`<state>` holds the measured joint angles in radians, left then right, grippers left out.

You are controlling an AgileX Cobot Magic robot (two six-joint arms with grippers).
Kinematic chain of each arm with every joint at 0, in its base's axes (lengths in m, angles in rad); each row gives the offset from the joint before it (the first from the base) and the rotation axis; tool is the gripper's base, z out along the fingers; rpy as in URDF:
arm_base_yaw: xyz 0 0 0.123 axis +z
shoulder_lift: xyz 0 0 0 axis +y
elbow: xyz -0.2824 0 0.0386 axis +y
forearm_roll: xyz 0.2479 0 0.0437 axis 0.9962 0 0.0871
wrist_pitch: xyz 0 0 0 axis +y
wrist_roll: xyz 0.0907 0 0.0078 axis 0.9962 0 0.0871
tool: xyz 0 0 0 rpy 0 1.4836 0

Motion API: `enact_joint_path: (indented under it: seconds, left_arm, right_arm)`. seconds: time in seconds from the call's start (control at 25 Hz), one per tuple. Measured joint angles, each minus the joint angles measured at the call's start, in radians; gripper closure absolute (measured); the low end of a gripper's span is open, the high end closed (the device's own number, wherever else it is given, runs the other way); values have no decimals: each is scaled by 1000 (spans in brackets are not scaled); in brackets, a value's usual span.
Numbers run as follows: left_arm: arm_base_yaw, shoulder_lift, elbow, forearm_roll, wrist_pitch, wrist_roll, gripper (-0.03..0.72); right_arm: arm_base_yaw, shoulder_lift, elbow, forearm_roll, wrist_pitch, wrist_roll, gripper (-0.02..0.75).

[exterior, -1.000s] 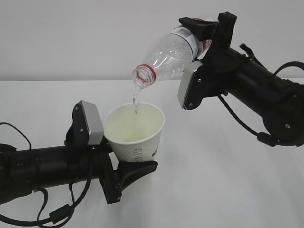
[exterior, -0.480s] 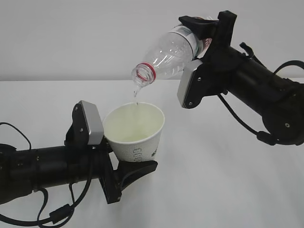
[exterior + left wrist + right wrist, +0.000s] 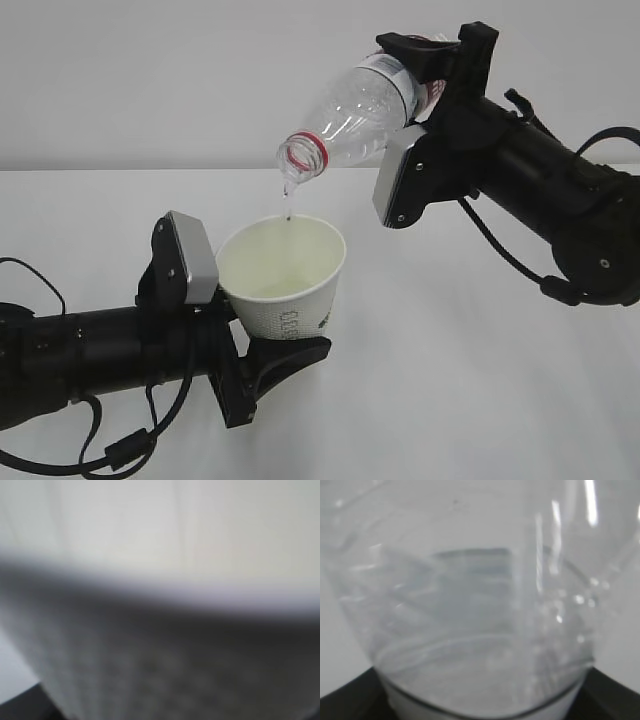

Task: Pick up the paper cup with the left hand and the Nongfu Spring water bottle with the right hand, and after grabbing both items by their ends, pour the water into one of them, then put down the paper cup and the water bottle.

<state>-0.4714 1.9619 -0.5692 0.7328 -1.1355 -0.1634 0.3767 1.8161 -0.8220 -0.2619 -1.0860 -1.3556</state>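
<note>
Left hand [image 3: 262, 352]: reaching in from the left edge, its black fingers [image 3: 290, 354] clamping around the base of the paper cup [image 3: 283, 280] and holding it off the table [image 3: 450, 400].
Paper cup: sitting upright with a slight lean to the right, mouth open upward, green logo and line of print facing the camera; filling the left wrist view [image 3: 165, 630] as a blur.
Cup contents: the pale inner wall is showing; the level of the water [image 3: 288, 200] inside cannot be told.
Right hand [image 3: 440, 65]: coming in from the upper right, jaws gripping the bottom end of the Nongfu Spring water bottle [image 3: 355, 110].
Bottle: tilting neck-down to the left, its red neck ring and open mouth hanging right above the cup's rim, not touching it; red label is sitting near the gripper.
Bottle contents: looking nearly empty in the exterior view; the right wrist view [image 3: 480, 605] is showing only clear ribbed plastic.
Water: only a thin stream is running from the mouth into the cup.
Change: a second ago a continuous stream was reaching into the cup; now a thin stream is still running into it, while both arms are keeping their poses.
</note>
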Motion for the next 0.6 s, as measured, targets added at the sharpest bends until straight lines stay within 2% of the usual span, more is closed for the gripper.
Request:
enact_joint_path:
  seconds: [0.6]
  left_arm:
    - [0, 0, 0, -2, 2, 0, 178]
  right_arm:
    - [0, 0, 0, 0, 0, 0, 214]
